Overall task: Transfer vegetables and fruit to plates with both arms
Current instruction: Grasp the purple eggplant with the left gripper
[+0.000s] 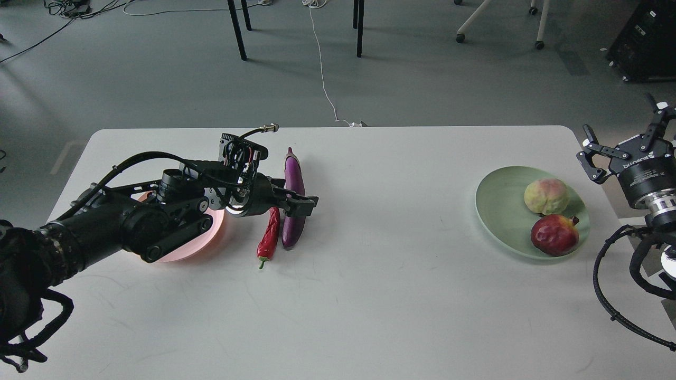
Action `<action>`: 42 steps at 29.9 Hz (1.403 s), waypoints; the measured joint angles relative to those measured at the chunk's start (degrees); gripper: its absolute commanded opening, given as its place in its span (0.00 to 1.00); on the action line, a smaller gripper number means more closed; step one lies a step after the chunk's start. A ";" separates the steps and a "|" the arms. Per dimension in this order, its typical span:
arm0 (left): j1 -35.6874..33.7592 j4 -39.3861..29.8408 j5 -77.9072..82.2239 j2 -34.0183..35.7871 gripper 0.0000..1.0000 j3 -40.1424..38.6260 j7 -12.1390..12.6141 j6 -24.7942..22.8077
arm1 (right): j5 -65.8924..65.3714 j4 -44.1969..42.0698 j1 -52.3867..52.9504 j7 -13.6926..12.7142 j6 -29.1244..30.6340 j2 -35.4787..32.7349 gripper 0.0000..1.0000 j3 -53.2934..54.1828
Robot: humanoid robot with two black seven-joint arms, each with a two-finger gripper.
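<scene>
Left arm's fingers (pixel 296 203) over eggplant (pixel 294 182); fruit on green plate (pixel 496 198).

Two plates: pink (pixel 208 240), green (pixel 501 211). One eggplant (pixel 293 182), one chili (pixel 269 240), two fruits: pale (pixel 546 196), pomegranate (pixel 554 235).

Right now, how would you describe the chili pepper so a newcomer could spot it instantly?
Start at the pink plate on the white table's left side. Just right of it two long vegetables lie side by side. The chili pepper is the nearer-left one: red, wrinkled, green-stemmed, shorter and thinner than the glossy purple eggplant.
</scene>
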 measured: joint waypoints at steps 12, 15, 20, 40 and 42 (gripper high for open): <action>0.13 3.44 0.64 -3.17 0.46 0.03 0.14 0.06 | -0.07 -0.09 0.00 0.00 0.00 0.43 0.99 0.08; 0.09 3.46 0.66 -3.20 0.39 0.03 0.14 0.03 | -0.12 -0.12 0.00 0.00 0.00 0.34 0.99 0.01; 0.09 2.44 0.67 -3.18 0.31 0.03 0.14 -0.53 | -0.16 -0.40 0.00 0.00 0.00 0.23 0.99 -0.07; -4.03 -1.57 -0.04 -2.09 0.07 4.83 0.03 -1.11 | -0.26 -0.90 -0.09 0.00 0.00 0.31 0.99 -0.11; -5.13 -4.61 -0.17 -0.53 0.07 4.61 -0.04 -1.08 | -0.27 -0.95 -0.09 0.00 0.00 0.33 0.99 -0.10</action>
